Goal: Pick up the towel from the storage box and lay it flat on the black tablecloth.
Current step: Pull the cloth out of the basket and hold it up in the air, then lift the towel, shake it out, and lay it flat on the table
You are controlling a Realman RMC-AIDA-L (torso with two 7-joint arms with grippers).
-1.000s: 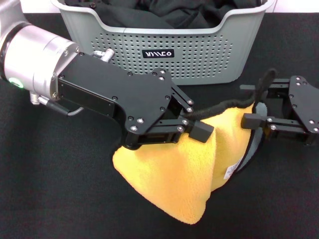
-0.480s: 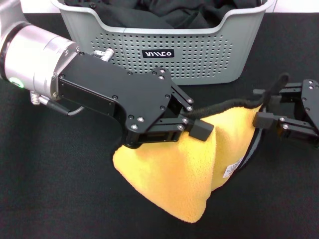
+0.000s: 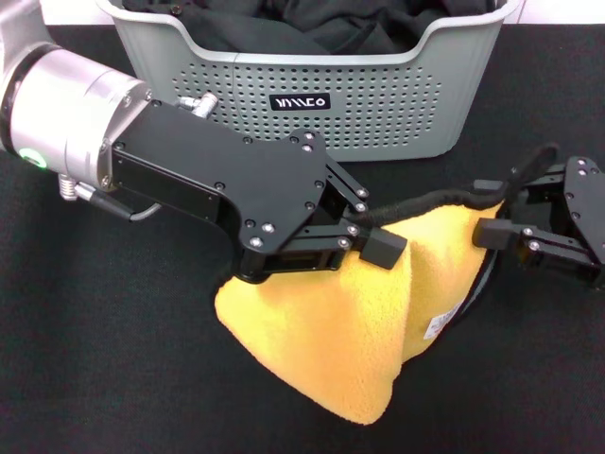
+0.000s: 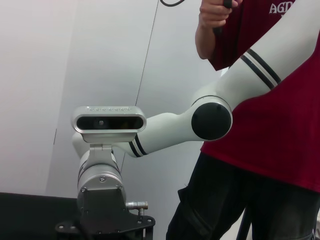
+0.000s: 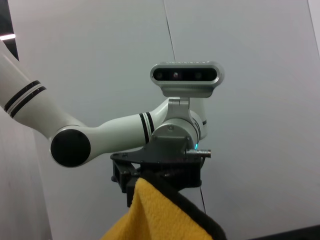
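Nearest the camera in the head view: lower corner of the towel (image 3: 331,331), yellow-orange microfibre, hanging in a slack fold in front of the storage box (image 3: 321,90) and over the black tablecloth (image 3: 104,359). Whether that low corner touches the tablecloth: cannot tell. Small white label (image 3: 437,325) showing near the towel's right fold, grey reverse face just visible beside it.

Next back: left gripper (image 3: 371,238), fingers pinched closed on the towel's black stitched border, in front of the storage box and slightly right of its logo plate (image 3: 300,101). Right gripper (image 3: 493,227), off the storage box's right front corner, closing on the same border further along. Border stretched between the two, sagging a little.

Right wrist view: towel edge rising into the left gripper (image 5: 150,181), cloth draping straight down.

Judgement on handling: light, limp, no stiffness; folds on itself wherever unsupported. Fleecy nap likely grippy, not slippery; not fragile. Best hold on the stitched border at or near two neighbouring corners, since the border is firmer and gives the fingers an edge. Grippers look closer together than a full side, hence the sag and the double fold.

Farthest: storage box standing on the tablecloth, black garments (image 3: 312,24) heaped inside, none touching the towel.
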